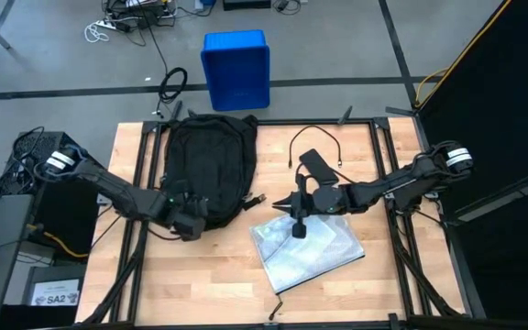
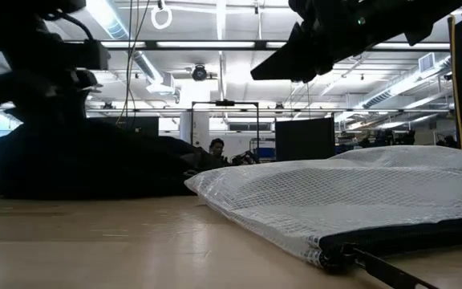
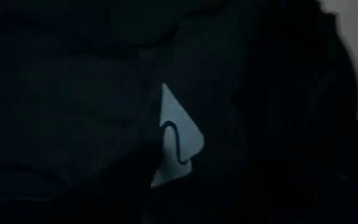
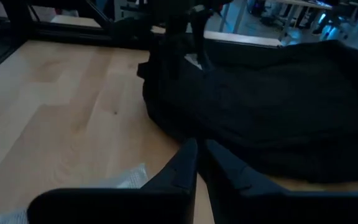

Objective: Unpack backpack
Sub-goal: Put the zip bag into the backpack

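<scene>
We have the backpack (image 1: pixel 207 174) lying flat on the tabletop (image 1: pixel 200 284), left of centre and toward twelve o'clock, its rounded end toward the blue bin (image 1: pixel 236 69) on the floor beyond the far edge; a white mesh pouch (image 1: pixel 305 247) lies just beside it at about four o'clock, with a thin black cable (image 1: pixel 317 147) and a flat dark item (image 1: pixel 316 166) near two o'clock of the bag.

Our left gripper (image 1: pixel 189 223) sits at the bag's near edge, around seven o'clock of it, and its wrist view shows almost nothing but dark fabric and a pale wedge of something (image 3: pixel 178 138) with a dark cord across it; its jaws look parted, but we cannot tell from the frames how far they stand apart, nor whether anything is caught between them. Our right gripper (image 1: pixel 298 223) hangs over the pouch's far corner with its fingers (image 4: pixel 180 163) pressed together and nothing between them.

We judge the step in hand to be reaching for the outside of the bag; to do it well, we should keep the left gripper low and aligned with the fabric, work toward that pale wedge, and confirm a firm hold before pulling. The bag is soft and may drag along; the right gripper could pin its near edge, staying clear of the left arm.
</scene>
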Controlling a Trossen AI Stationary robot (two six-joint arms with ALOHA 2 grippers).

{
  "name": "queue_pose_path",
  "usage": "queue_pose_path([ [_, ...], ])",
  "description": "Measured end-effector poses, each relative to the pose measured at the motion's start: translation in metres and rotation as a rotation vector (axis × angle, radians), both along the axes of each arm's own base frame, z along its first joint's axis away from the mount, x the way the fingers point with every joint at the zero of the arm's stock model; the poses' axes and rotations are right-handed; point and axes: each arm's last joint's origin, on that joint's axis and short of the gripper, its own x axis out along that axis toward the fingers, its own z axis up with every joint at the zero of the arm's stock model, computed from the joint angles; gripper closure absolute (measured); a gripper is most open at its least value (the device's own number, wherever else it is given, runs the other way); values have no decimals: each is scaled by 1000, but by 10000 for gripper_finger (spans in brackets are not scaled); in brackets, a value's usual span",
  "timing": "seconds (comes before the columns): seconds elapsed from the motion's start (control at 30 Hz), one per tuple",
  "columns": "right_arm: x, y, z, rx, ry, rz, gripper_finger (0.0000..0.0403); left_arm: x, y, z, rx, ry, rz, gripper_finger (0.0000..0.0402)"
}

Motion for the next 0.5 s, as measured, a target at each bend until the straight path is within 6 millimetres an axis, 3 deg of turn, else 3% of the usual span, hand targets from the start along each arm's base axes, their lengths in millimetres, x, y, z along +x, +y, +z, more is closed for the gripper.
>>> queue_pose_path([
  [0.13,0,0,0,-13,4,5,402,5,11,-3,25,27,31,168],
  [0.23,0,-1,0,-22,7,5,400,8,16,-5,38,40,30,195],
  [0.5,0,-2,0,-33,0,6,396,19,27,-5,9,-8,60,378],
])
